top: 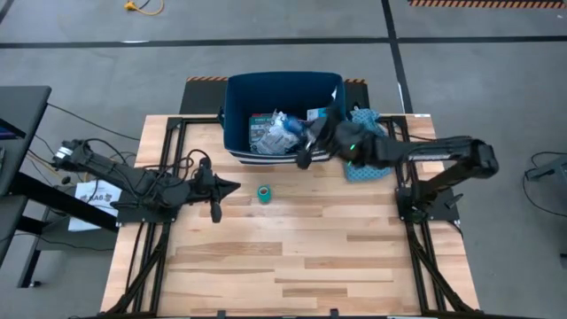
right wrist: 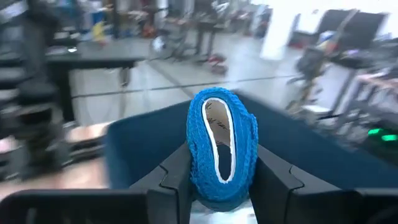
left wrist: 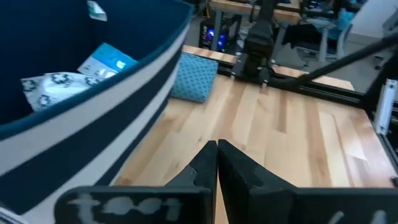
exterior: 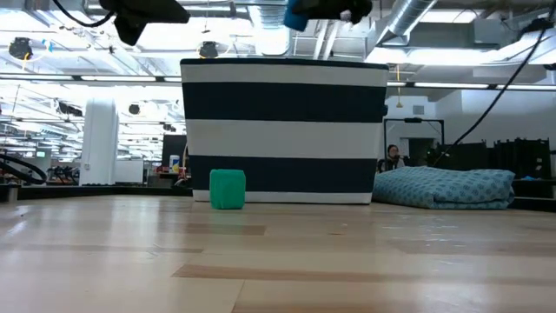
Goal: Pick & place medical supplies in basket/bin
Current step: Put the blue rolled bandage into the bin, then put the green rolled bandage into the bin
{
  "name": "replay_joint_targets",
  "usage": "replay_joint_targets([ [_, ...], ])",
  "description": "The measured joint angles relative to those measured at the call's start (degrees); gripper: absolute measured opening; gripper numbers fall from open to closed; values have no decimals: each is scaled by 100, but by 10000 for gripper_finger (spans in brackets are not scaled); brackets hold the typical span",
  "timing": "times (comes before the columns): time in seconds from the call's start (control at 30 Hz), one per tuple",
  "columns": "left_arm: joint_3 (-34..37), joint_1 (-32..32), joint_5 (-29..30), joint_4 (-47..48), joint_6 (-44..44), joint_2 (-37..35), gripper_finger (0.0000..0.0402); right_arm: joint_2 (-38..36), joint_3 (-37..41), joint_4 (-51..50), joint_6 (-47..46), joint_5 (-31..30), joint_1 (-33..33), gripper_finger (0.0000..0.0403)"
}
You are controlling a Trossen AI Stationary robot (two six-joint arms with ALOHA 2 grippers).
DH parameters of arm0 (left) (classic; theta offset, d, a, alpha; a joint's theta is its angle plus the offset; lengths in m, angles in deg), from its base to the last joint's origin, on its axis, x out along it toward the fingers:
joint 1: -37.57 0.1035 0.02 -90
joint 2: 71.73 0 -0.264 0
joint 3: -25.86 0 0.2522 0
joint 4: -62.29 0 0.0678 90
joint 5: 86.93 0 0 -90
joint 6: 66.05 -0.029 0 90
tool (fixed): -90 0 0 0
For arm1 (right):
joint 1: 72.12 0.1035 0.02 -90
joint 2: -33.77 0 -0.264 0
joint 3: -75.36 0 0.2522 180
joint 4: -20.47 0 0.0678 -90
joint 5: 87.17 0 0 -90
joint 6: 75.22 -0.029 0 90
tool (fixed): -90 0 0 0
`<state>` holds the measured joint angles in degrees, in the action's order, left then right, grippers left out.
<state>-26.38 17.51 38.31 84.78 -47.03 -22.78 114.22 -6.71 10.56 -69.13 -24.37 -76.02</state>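
Note:
My right gripper (right wrist: 222, 186) is shut on a blue tape roll (right wrist: 222, 146); it hangs high by the near right corner of the dark navy bin (top: 283, 115), above the rim in the low view (exterior: 300, 13). The white-striped bin (exterior: 284, 130) holds white-blue printed packets (top: 270, 128). A teal tape roll (top: 264, 192) stands on the table in front of the bin, also seen in the low view (exterior: 228, 189). My left gripper (top: 232, 186) hovers shut to the left of that roll, touching nothing. My right gripper pinches the blue tape roll between its two fingers (right wrist: 177, 180), one on each side of the wound outer surface (right wrist: 198, 155). The roll's hole faces back along the fingers and is squashed to a tall oval. The fingers lie about level, coming from the table's right. The roll is lifted clear.
A teal dotted cloth (top: 368, 142) lies bunched on the table right of the bin, under my right arm; it shows in the low view (exterior: 447, 187) too. The right arm's base (left wrist: 258, 43) stands at the table's right edge. Bare wood fills the near half of the table (top: 292, 257).

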Motion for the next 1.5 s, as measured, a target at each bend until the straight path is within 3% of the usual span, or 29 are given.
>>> replay_joint_targets([
  [0.1, 0, 234, -69, -165, -85, 2, 0, -293, -1, -92, 193, 98, -476, 113],
  [0.27, -2, 623, -227, -649, -415, 2, 0, -283, -620, -1556, -3, 1196, -1438, 113],
  [0.67, -2, 1479, -697, -1525, -752, 2, 0, 1486, -1908, -3417, 146, 2690, -2996, 113],
  [0.9, -2, 1692, -694, -1630, -752, 2, 0, 2291, -2347, -3895, 184, 2776, -3148, 113],
  [1.1, -2, 1805, -645, -1641, -752, 16, 0, 2380, -2428, -3881, 397, 2688, -3079, 125],
  [1.5, -4, 1849, -600, -1837, -923, 182, 0, 2380, -2426, -3859, 1063, 2664, -2997, 245],
])
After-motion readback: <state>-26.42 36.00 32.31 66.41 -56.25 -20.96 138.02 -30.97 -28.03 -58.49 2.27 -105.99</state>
